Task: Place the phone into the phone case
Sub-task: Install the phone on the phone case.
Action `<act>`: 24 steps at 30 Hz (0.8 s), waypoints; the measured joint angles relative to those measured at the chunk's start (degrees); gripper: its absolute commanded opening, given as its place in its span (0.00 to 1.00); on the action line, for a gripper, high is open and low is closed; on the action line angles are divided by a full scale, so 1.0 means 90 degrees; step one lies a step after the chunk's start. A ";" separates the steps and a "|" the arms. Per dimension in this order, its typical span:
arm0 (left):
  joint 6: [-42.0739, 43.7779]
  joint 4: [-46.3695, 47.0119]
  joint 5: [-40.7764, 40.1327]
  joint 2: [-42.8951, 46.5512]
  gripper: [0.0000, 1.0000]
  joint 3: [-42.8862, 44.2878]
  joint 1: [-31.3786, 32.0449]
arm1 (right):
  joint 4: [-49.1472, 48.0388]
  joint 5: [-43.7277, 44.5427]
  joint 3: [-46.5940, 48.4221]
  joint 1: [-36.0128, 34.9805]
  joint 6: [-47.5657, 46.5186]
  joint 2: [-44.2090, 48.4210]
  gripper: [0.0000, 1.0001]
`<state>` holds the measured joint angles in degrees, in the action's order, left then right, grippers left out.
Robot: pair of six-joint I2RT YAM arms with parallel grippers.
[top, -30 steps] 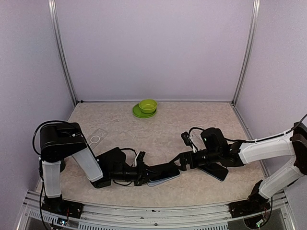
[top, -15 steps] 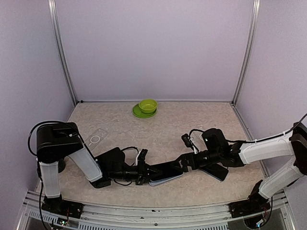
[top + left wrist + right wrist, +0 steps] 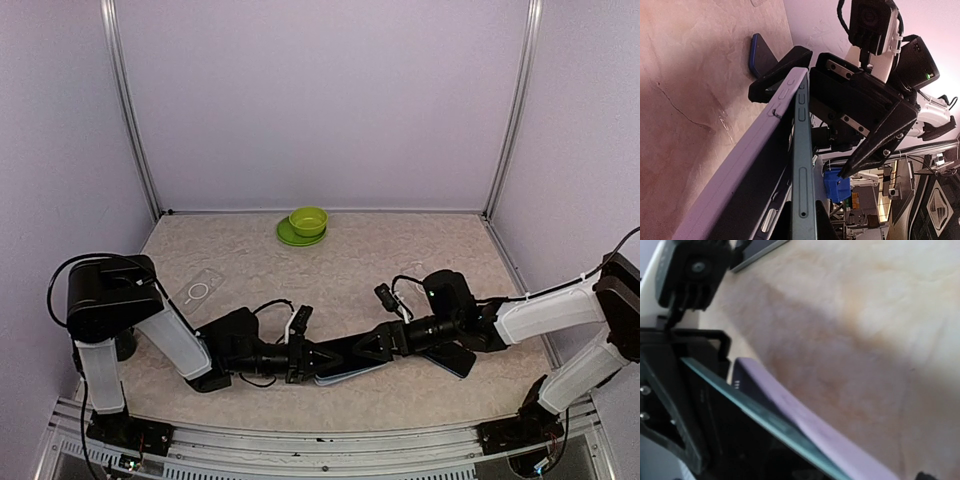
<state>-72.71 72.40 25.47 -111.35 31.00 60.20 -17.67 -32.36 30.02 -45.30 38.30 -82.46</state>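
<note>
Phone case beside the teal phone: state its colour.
The phone case is pale lilac; the left wrist view shows it best.

Overhead, two wrist close-ups; shared phone (image 3: 802, 150)

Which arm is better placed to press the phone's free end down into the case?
Right, probably. The right gripper stands open around the far end of the phone and lavender case; the left gripper is shut on the phone's near end, busy steadying it.
</note>
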 measured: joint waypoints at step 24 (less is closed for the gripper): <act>0.0304 -0.0100 0.0211 0.0117 0.00 0.0136 0.0107 | -0.1239 -0.1241 -0.0236 0.0000 0.0719 -0.0367 0.87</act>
<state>-69.97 71.50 27.38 -110.30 32.23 61.17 -28.82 -43.53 27.90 -45.30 44.77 -85.76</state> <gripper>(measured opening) 0.081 0.902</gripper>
